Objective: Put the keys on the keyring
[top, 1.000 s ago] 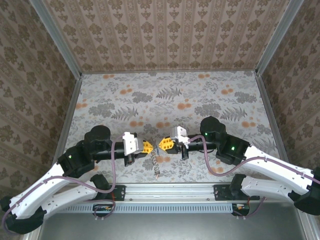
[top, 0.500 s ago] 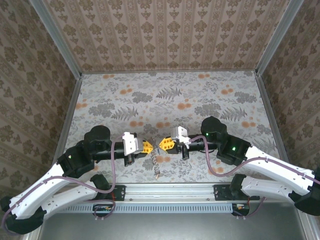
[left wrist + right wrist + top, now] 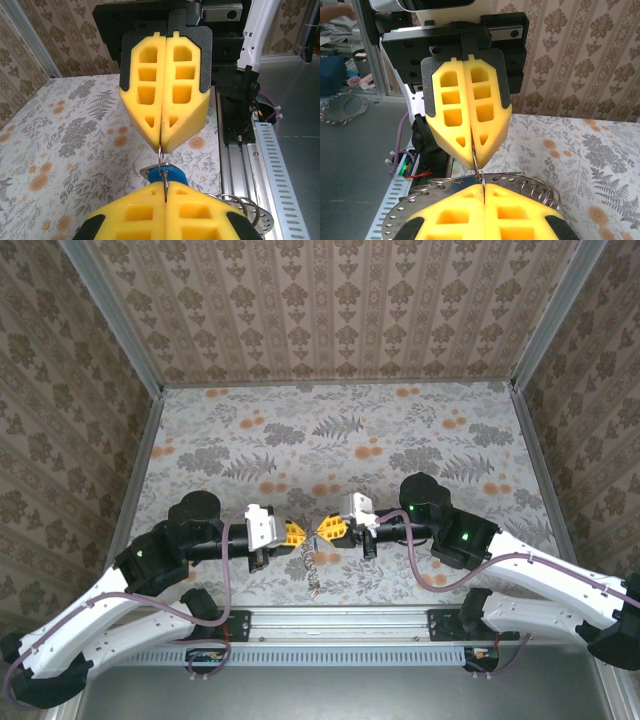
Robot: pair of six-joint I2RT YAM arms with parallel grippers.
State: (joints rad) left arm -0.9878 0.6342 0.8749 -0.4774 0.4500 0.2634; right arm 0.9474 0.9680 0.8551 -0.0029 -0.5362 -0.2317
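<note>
In the top view, the left gripper [image 3: 294, 534] and the right gripper [image 3: 329, 530] met tip to tip above the table [image 3: 420, 430]. The left sat at 9 o'clock of the meeting point and the right at 3 o'clock. The keyring [image 3: 312, 572] trailed from between them toward 6 o'clock.

In the left wrist view, both pairs of fingers were closed, each seam pinching a thin wire loop of the keyring [image 3: 239, 204]. The blue key [image 3: 170, 176] sat against that loop, just at 12 o'clock of the left tips. Whether it was already threaded could not be told.

In the right wrist view, the same wire ran between the shut tips, with loose rings fanned at 3 o'clock.

The step probably called for firm pinches and tiny moves following the wire's curve. Pulling the arms apart risked springing the loop free.
</note>
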